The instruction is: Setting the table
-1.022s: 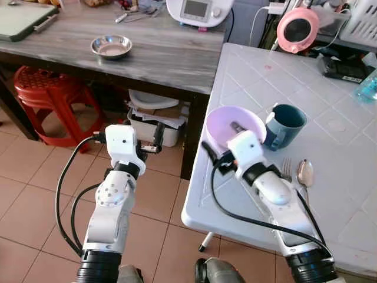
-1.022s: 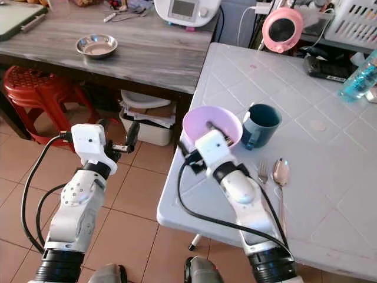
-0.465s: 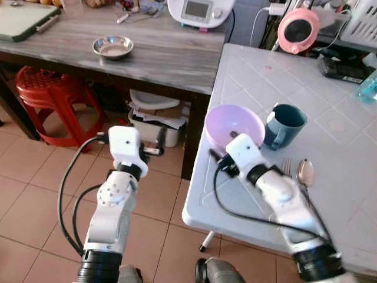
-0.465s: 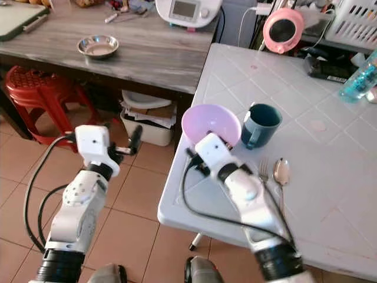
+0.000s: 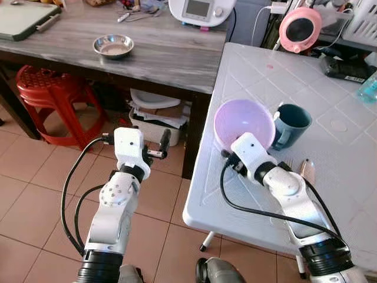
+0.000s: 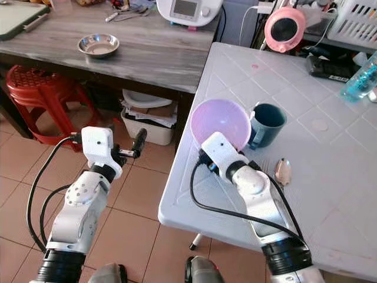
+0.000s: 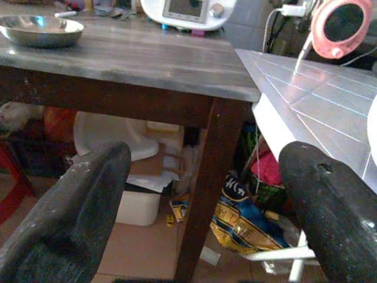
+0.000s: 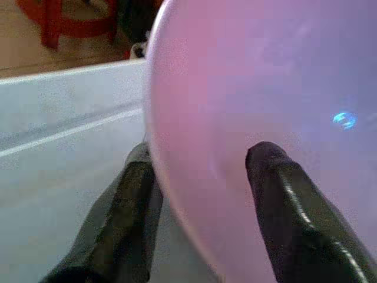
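Head views, step: The right gripper (image 6: 207, 154) is open around the purple bowl's near rim. I think it should close its fingers on the rim, hold the bowl level and set it down softly.
Head views, bowl: It is over the white table (image 5: 353, 177), tipped up a bit, touching or just beside the teal mug (image 5: 290, 124). A spoon (image 6: 282, 171) lies near.
Head views, arms: The right arm reaches forward over the table. The left gripper (image 5: 164, 143) hangs over the floor.
Left wrist view: The left fingers (image 7: 70, 203) are wide apart and hold nothing.
Right wrist view: One finger (image 8: 285, 209) is inside the bowl, one outside.
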Robot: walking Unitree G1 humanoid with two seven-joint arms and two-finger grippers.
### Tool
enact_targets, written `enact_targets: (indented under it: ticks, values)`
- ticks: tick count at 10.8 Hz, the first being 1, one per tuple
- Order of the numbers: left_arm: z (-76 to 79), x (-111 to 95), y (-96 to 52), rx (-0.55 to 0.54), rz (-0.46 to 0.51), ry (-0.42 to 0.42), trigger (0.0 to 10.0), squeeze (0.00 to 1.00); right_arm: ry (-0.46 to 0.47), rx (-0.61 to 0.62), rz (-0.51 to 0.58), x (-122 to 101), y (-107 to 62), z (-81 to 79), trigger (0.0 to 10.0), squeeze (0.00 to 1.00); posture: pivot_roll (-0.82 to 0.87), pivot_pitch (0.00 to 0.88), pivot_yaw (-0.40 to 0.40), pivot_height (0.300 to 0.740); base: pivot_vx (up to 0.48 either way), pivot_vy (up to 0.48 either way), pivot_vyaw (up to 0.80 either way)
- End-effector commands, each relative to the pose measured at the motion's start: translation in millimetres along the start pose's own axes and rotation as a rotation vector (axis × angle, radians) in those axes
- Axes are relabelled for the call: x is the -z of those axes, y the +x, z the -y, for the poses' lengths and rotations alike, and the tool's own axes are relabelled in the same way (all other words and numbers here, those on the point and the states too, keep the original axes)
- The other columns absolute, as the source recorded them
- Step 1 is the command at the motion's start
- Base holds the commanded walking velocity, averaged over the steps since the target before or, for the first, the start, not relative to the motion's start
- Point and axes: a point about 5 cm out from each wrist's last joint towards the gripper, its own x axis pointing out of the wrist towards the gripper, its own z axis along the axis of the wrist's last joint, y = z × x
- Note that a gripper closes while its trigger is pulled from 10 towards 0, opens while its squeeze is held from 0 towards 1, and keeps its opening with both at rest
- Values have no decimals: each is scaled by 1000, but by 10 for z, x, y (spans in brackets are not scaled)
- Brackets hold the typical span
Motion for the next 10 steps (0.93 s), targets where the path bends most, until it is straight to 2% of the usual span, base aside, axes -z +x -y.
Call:
enact_targets:
  ticks: [1,6,7,10]
  values:
    - [6,52,-19,5,-28,-2,10000,0,-15,-25,-41,67,-15,0,0,0,-96,127,-29,740,0,0,0]
    - [25,49,-8,27,-36,-6,10000,0,-52,-46,-83,134,-52,-18,0,0,-103,127,-29,740,0,0,0]
    - [7,52,-8,22,-39,-2,10000,0,-85,-51,-91,162,-53,-38,0,0,-101,131,-29,740,0,0,0]
    - [-11,59,-32,8,-44,0,10000,0,-87,-62,-95,204,-42,-108,0,0,-92,142,-32,740,0,0,0]
